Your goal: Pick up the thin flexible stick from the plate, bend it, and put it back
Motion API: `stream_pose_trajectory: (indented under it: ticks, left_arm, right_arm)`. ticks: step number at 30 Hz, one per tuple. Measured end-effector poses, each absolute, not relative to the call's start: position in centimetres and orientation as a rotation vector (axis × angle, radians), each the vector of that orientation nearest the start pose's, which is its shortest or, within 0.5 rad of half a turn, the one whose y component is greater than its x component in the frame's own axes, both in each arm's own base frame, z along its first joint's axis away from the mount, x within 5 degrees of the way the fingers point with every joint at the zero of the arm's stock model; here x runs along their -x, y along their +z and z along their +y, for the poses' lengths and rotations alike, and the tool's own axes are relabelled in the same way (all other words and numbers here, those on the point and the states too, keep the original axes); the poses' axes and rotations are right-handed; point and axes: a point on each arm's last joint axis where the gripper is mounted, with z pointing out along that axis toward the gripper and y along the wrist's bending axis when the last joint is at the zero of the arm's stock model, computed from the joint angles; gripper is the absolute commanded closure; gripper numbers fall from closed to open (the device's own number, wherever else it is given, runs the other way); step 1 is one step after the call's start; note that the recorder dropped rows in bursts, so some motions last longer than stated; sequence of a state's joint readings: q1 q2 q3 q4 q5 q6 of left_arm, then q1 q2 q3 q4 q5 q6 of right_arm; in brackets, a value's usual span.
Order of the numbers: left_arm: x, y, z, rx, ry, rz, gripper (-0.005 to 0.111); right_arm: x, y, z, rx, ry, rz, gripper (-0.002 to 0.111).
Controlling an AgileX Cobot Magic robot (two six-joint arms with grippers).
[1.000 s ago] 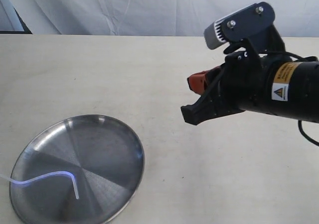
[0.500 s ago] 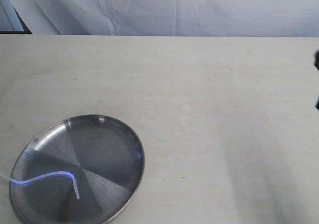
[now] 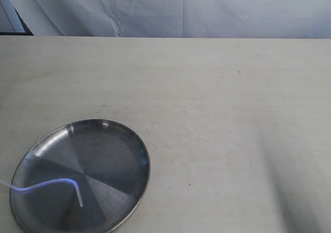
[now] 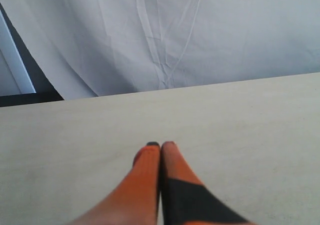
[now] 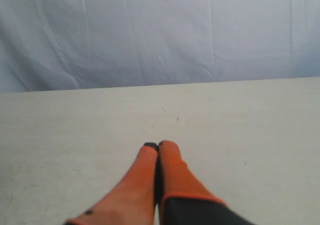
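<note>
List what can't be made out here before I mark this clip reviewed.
- One end of the thin flexible stick: in the exterior view it crosses the rim of the plate and is cut off by the picture's left edge.
- Both arms: outside the exterior view, so their position relative to the plate is unknown.
- The left pincer and right pincer: both shut, but the wrist views show only table and curtain.
</note>
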State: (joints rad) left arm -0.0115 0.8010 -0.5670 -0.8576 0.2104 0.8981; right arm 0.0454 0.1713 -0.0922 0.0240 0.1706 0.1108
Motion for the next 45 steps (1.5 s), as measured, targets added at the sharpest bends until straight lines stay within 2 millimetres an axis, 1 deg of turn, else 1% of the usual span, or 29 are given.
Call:
stream_pose_trajectory:
  ticks: [6, 9, 18, 36, 38, 42, 44, 45]
  left_arm:
    - [-16.8, 31.2, -1.6, -0.168, -0.119, 1.847, 0.107]
    - [-16.8, 31.2, -1.6, -0.168, -0.119, 1.847, 0.107]
    - [-16.8, 31.2, -1.6, -0.168, -0.119, 1.847, 0.107]
    - [-16.7, 31.3, -1.6, -0.169, -0.119, 1.841, 0.107]
    - [-16.1, 31.8, -1.6, -0.169, -0.116, 1.810, 0.107]
    - [-12.5, 34.1, -1.7, -0.180, -0.107, 1.649, 0.107]
    - [-11.4, 34.2, -1.8, -0.194, -0.111, 1.622, 0.107]
    - [-10.9, 34.0, -1.8, -0.208, -0.111, 1.633, 0.107]
  right_arm:
    - [-6.5, 19.5, 0.3, -0.054, 0.114, 1.781, 0.108]
    - [-6.3, 19.1, 0.3, -0.050, 0.098, 1.782, 0.108]
    - [-5.7, 18.4, 0.2, -0.041, 0.070, 1.823, 0.108]
    - [-5.7, 18.3, 0.2, -0.032, 0.063, 1.837, 0.108]
    - [-5.7, 18.3, 0.2, -0.032, 0.063, 1.837, 0.108]
    - [-5.7, 18.3, 0.2, -0.032, 0.063, 1.837, 0.108]
    - [-5.7, 18.3, 0.2, -0.032, 0.063, 1.837, 0.108]
    - [-5.7, 18.3, 0.2, -0.032, 0.063, 1.837, 0.108]
